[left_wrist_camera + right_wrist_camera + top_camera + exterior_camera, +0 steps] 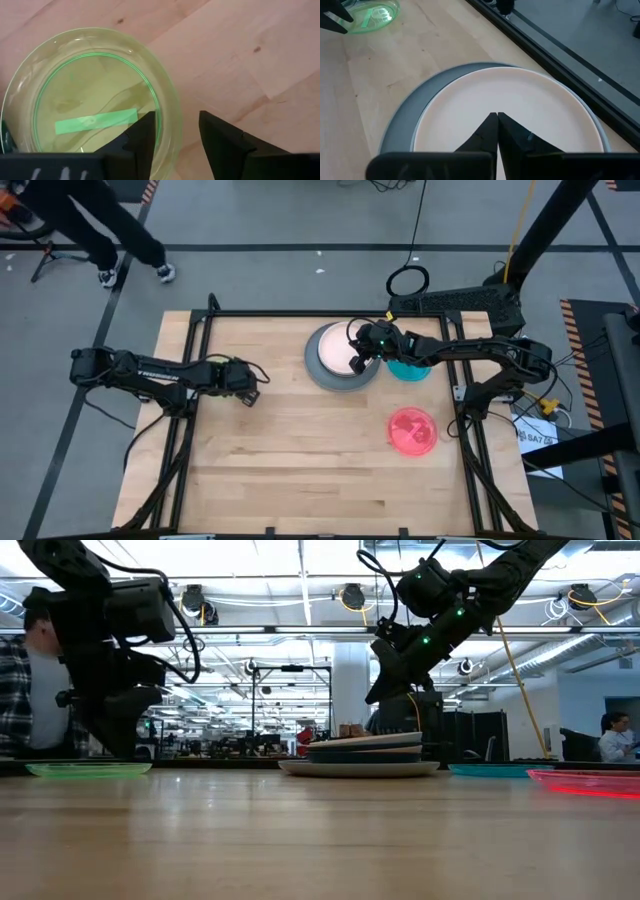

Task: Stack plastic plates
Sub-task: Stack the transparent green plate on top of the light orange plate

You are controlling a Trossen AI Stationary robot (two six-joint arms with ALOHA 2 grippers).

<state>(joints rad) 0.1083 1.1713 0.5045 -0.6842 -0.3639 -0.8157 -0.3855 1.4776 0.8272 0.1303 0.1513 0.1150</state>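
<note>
A stack of plates (343,356) sits at the table's far middle: a large grey plate (402,120) at the bottom, dark plates (365,753) above it, and a pale cream-pink plate (510,110) on top, slightly tilted. My right gripper (496,118) hovers shut above the top plate, clear of it in the low view (385,690). A translucent green plate (95,90) lies flat on the table's left. My left gripper (175,125) is open over its rim, one finger above the plate and one outside. A teal plate (408,369) and a red plate (412,430) lie flat on the right. My left gripper comes down from above with its open fingers (145,131) on either side of the green plate's rim (172,131). I cannot tell whether they touch it. The plate lies flat on the table.
Black frame rails (300,313) run along the table's edges. Bare wood (300,470) fills the near half of the table. A person in a plaid shirt (15,690) stands beyond the table's left side.
</note>
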